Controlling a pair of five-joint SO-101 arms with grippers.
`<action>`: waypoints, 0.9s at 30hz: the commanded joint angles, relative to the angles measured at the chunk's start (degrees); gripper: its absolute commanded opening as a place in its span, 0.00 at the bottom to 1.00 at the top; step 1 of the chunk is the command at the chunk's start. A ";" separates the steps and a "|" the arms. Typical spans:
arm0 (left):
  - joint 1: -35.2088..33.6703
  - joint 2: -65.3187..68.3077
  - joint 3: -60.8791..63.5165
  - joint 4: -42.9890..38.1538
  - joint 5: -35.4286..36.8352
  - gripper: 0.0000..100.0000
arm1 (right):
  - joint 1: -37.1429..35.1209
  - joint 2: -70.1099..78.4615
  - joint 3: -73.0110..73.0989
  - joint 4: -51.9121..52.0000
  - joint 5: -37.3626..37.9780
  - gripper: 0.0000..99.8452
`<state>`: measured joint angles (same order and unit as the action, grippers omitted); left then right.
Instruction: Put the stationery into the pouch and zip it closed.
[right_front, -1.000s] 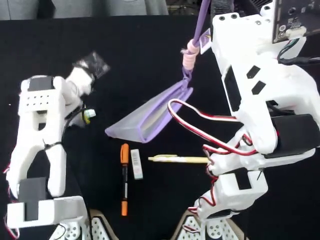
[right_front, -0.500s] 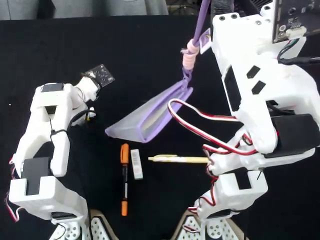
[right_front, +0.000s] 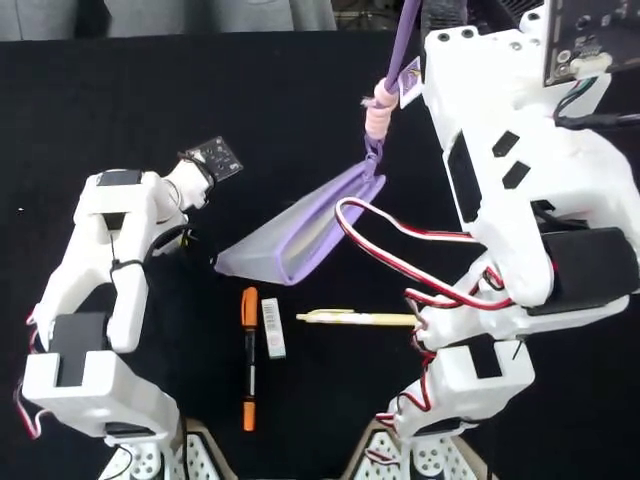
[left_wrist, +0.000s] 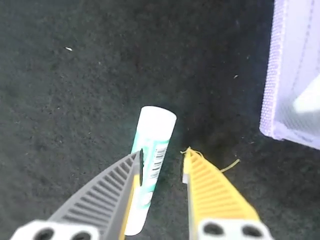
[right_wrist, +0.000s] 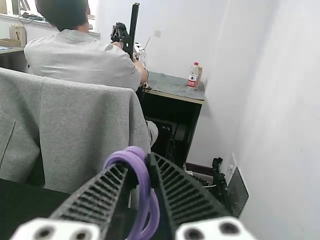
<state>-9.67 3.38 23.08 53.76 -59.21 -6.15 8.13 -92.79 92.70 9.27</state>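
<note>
Table (right_front: 300, 100), black cloth cover. Lying on it:
- Orange marker (right_front: 248, 355), middle, toward the near edge, pointing at that edge.
- White barcoded eraser (right_front: 273, 328), parallel, just beside the marker's capped end.
- Yellow pen (right_front: 355, 319), crosswise, near the eraser, apart.
- Purple pouch (right_front: 300, 235), centre; low end on the cloth, far end raised.
- White-and-green tube (left_wrist: 150, 160), near the pouch's corner.

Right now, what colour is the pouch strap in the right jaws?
Purple. The strap shows best in the right wrist view.
</note>
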 joint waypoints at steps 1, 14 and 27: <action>0.22 2.46 -1.19 -0.70 -1.05 0.15 | 0.79 0.13 -1.10 -1.14 -0.18 0.01; 0.22 10.64 -5.93 -0.18 -0.79 0.15 | 0.97 0.04 -1.10 -1.14 -0.18 0.01; 0.04 13.98 -6.55 -0.18 -0.79 0.15 | 0.97 -0.04 -1.10 -1.14 -0.18 0.01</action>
<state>-9.93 15.34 16.57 52.97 -60.09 -6.15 8.13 -92.79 92.70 9.27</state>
